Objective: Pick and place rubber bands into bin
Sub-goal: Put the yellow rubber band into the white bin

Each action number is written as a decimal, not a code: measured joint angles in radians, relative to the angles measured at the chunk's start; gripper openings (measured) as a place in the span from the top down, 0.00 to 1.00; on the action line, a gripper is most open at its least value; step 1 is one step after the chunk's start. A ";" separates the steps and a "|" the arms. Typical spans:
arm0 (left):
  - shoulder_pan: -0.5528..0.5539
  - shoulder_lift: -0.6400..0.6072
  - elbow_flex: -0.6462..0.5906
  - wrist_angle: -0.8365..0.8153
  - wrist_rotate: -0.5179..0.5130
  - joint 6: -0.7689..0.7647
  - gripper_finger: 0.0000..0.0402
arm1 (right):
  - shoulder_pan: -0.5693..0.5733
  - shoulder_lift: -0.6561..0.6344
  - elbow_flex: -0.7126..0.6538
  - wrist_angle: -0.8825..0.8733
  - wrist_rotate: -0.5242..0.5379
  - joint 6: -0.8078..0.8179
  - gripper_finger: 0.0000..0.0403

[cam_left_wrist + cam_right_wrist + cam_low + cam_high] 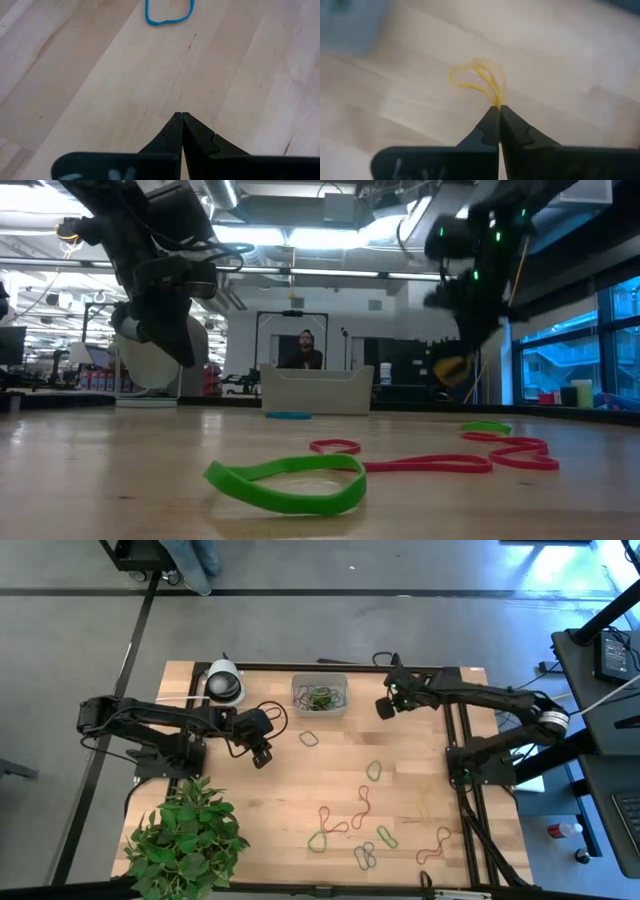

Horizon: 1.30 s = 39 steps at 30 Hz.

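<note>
Green rubber band [288, 483] lies closest to the low camera, flat on the counter [290, 790], with red bands [440, 463] just behind it.

Right gripper [384, 707]: fingers closed tight, pinching a yellow rubber band [479, 80] whose loop hangs out ahead of the tips. It hovers clear of the counter, beside the bin [320, 695] on that arm's side. Judgement: the bin lies sideways from the fingers, toward the counter's middle, so a short carry across and a release should do; this arm is the nearer one for it.

Left gripper [260, 753]: fingers shut on nothing, waiting above bare wood, with one blue band [169, 12] lying ahead of it.

Count, from the high view: one bin, already holding a tangle of bands, number not readable; one band held; roughly nine loose on the counter, mostly clustered at the near edge. Exact count uncertain where they overlap.
</note>
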 joint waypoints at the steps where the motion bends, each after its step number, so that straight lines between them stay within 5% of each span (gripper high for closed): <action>1: 0.000 0.000 0.000 0.001 0.000 0.003 1.00 | 0.011 -0.012 0.023 -0.005 0.000 0.000 1.00; 10: 0.001 0.000 0.000 0.026 -0.001 0.028 1.00 | 0.092 0.090 0.363 -0.009 0.019 -0.106 1.00; 22: 0.001 0.000 0.000 0.047 -0.001 0.026 1.00 | 0.129 0.529 0.757 -0.010 -0.091 -0.285 1.00; 28: 0.001 0.000 0.000 0.047 -0.001 0.026 1.00 | 0.127 0.690 0.832 -0.007 -0.154 -0.290 1.00; 39: 0.001 0.000 0.000 0.047 0.000 0.026 1.00 | 0.110 0.800 0.833 -0.002 -0.157 -0.283 0.90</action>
